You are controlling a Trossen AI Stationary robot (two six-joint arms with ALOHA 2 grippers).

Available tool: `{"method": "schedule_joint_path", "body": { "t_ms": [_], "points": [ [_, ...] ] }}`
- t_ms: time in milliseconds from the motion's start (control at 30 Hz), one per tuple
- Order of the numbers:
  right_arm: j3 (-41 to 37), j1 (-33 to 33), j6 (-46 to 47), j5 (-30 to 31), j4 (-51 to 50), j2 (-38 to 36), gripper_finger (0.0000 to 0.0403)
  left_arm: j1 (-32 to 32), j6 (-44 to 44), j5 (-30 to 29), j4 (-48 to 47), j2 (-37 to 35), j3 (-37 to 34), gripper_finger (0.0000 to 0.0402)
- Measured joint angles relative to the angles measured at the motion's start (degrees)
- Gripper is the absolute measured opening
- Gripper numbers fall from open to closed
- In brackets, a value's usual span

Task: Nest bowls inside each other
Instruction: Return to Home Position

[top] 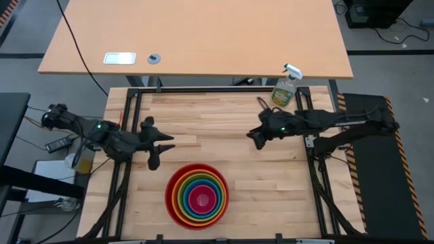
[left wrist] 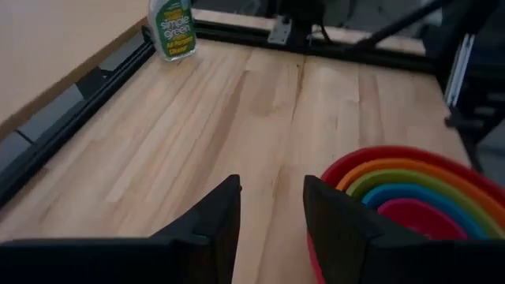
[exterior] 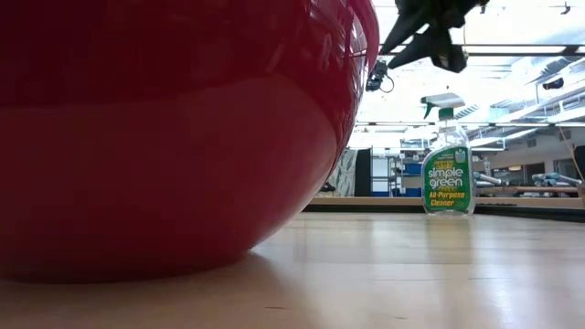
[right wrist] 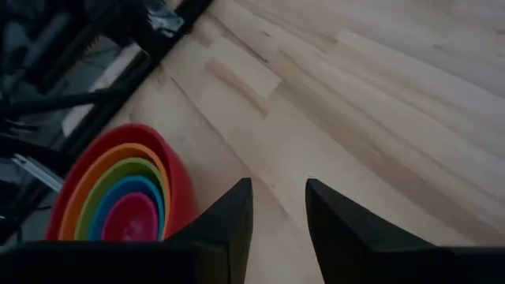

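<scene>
The big red bowl (exterior: 174, 137) is closest, with the other bowls (top: 199, 196) nested inside it, just beside my left pincer (left wrist: 271, 193) and farther from my right pincer (right wrist: 278, 193). Both pincers are apart and hold nothing. If my left one dips, it could bump the rim and push the stack across the smooth wood table (top: 224, 118). A spray bottle (top: 285, 91) stands behind my right arm, and a desk (top: 203, 34) beyond.
</scene>
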Motion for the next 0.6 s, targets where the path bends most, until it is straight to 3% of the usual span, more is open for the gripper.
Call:
{"method": "schedule_joint_path", "body": {
  "t_ms": [200,600],
  "points": [
    [-6.5,-1.9,0.0,0.0,4.0,-8.3,0.0125,1.8,-3.7,1.1,7.6,-5.8,-7.7,0.0141],
    [-18.8,-8.7,0.6,-2.4,10.4,-23.9,0.0126,6.6,-11.0,1.5,8.0,-20.7,-17.0,0.0141]
  ]
}}
